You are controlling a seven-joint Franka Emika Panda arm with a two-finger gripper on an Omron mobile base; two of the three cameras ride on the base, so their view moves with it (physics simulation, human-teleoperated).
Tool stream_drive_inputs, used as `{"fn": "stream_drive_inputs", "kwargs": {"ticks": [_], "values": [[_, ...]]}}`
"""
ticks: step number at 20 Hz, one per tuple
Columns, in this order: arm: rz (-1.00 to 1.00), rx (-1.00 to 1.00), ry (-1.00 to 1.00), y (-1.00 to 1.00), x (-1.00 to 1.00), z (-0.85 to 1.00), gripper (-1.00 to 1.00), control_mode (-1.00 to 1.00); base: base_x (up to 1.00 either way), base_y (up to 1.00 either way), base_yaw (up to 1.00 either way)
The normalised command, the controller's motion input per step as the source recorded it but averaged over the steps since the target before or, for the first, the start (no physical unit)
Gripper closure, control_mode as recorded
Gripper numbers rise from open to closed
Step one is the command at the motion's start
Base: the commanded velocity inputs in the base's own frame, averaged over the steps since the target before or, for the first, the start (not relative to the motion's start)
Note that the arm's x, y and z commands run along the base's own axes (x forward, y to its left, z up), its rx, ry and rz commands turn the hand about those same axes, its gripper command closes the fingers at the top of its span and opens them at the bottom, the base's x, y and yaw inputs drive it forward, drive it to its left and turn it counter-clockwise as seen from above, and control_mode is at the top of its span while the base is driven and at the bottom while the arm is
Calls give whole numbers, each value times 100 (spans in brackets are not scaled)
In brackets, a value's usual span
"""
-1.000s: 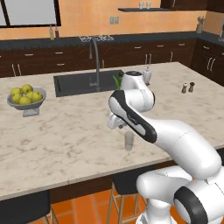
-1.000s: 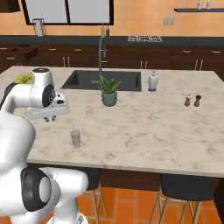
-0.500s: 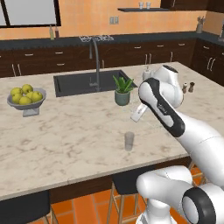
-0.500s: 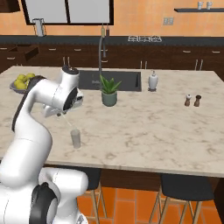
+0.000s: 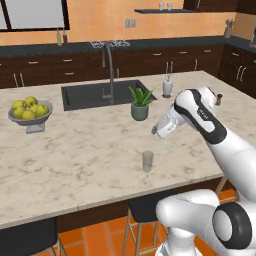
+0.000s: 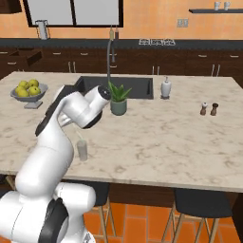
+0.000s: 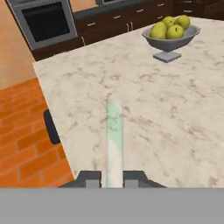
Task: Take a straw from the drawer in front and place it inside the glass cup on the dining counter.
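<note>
**Straw in the gripper, held over the dining counter near the glass cup**

The gripper (image 7: 114, 180) has its two fingers closed close together on the straw (image 7: 114, 140), a pale stick that runs straight out from between the tips, out over the marble top. In the left base view the gripper (image 5: 159, 131) hangs above the dining counter (image 5: 75, 155), just beyond the glass cup (image 5: 147, 161) and a little to its right, between the cup and the potted plant (image 5: 140, 103). The glass cup stands upright near the front edge of the counter, apart from the gripper. Behind the plant lie the dark sink (image 5: 102, 93) and its tall faucet (image 5: 108, 70). A bowl of yellow-green fruit (image 5: 30, 111) sits far left of the cup; in the hand view the same bowl (image 7: 171, 33) shows beyond the straw's end. A white bottle-like vase (image 5: 167, 86) stands right of the sink.
</note>
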Motion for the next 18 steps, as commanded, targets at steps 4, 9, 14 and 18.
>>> {"fn": "stream_drive_inputs", "kwargs": {"ticks": [4,9,14,18], "values": [[5,33,-8,2,15,0,100,-100,0,0,0],[3,31,-12,24,5,0,100,-100,0,0,0],[0,5,0,14,51,-14,100,-100,0,0,0],[0,0,0,0,20,-11,100,-100,0,0,0]]}}
